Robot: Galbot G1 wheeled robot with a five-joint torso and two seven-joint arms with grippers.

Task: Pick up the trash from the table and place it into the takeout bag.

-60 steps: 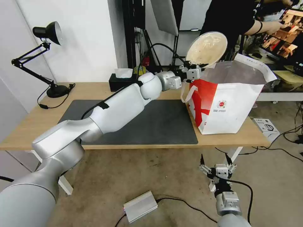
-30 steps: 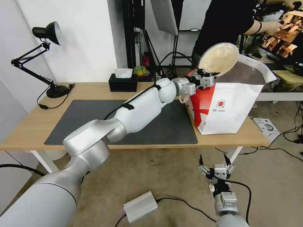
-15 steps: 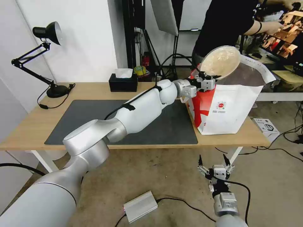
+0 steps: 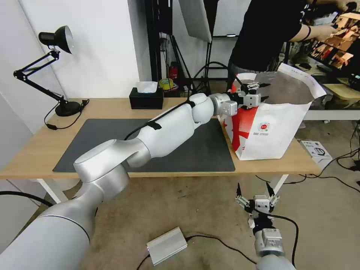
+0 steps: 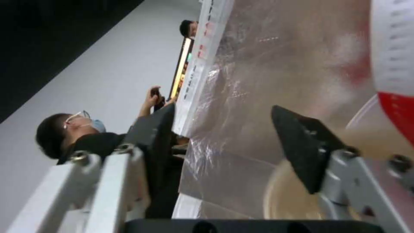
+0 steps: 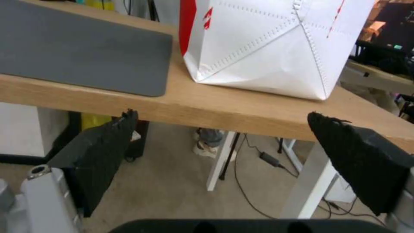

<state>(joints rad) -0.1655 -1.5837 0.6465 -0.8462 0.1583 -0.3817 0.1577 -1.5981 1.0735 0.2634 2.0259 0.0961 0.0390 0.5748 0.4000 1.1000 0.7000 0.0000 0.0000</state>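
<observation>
The takeout bag (image 4: 277,123) stands open at the right end of the table (image 4: 37,150), white and red with a silver foil lining (image 5: 267,81). My left arm reaches across the dark mat (image 4: 195,146). Its gripper (image 4: 260,92) sits open over the near-left rim of the bag's mouth, holding nothing. In the left wrist view, the beige bowl (image 5: 289,200) lies down inside the bag beyond the open gripper (image 5: 222,111). My right gripper (image 4: 253,187) hangs open and empty below the table's front edge (image 6: 241,110), facing the bag's white side (image 6: 267,42).
A black tissue box (image 4: 146,98) and a black desk lamp (image 4: 56,37) stand along the table's back edge. A person (image 4: 270,30) stands behind the bag. On the floor lie a silver box (image 4: 167,245), cables and a small carton (image 4: 317,150).
The left gripper carried the beige bowl right, over the bag's mouth. It then opened, and the bowl left its fingers and went into the bag. The right arm stayed put.
</observation>
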